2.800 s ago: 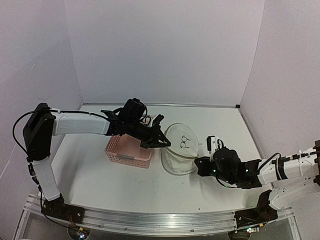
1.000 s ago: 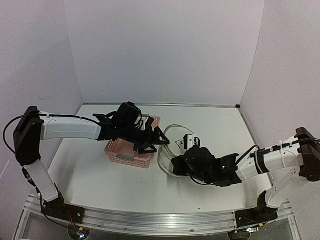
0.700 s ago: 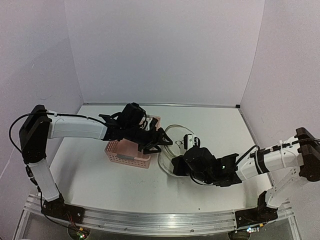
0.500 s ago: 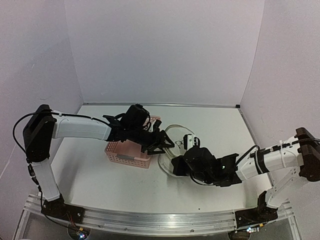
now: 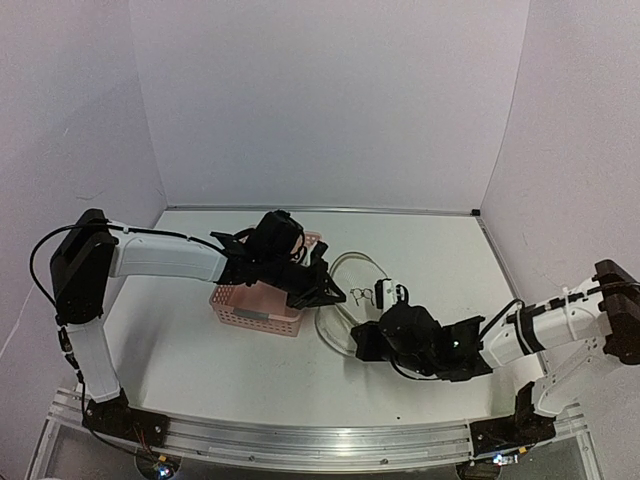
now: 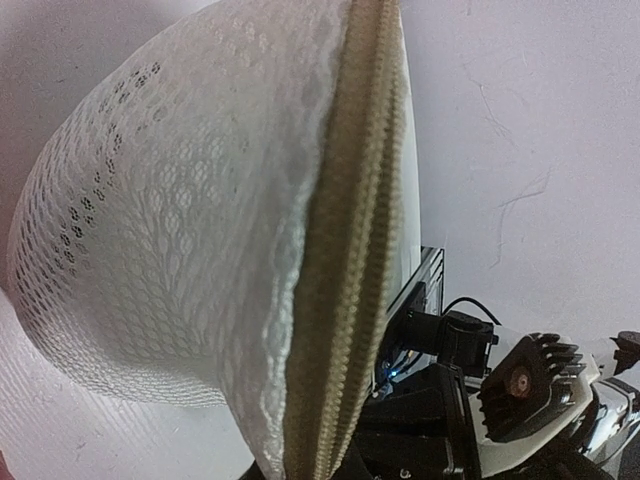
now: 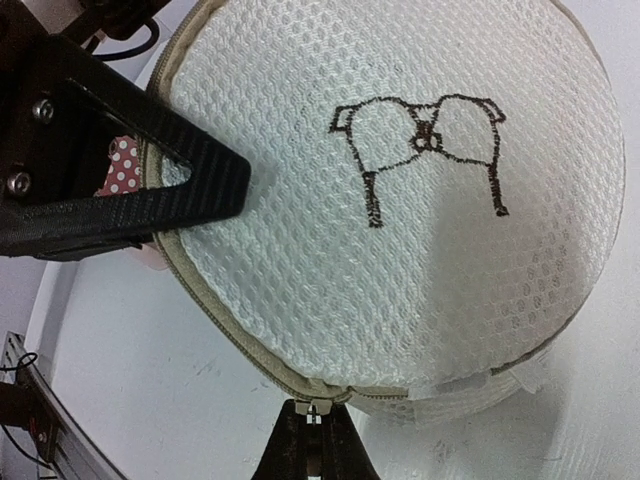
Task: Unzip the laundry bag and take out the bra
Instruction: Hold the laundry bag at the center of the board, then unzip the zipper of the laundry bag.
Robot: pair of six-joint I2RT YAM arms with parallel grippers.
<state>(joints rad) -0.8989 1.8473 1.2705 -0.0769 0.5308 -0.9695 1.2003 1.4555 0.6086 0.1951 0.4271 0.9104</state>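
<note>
Between the two arms, at mid-table, the laundry bag (image 7: 400, 260) is held tilted, its round face with the drawn outline turned toward the right wrist camera. We see the left gripper (image 5: 326, 291) clenched on the bag's left rim, right at the beige zipper tape (image 6: 350, 250). We judge this grip anchors the pouch so it cannot slide or collapse when the zipper is drawn. The right gripper (image 7: 312, 425) is pinched tight on the small metal zipper pull (image 7: 315, 408) at the bag's near edge, placed to run it round the hoop. What we see of the zipper looks closed. We cannot see the bra; we take it to be inside the mesh. Just left of the bag sits the pink basket (image 5: 250, 310). The table (image 5: 200, 370) is plain white and smooth, closed in by pale walls (image 5: 320, 100), with a metal rail (image 5: 300, 440) along its near edge.
</note>
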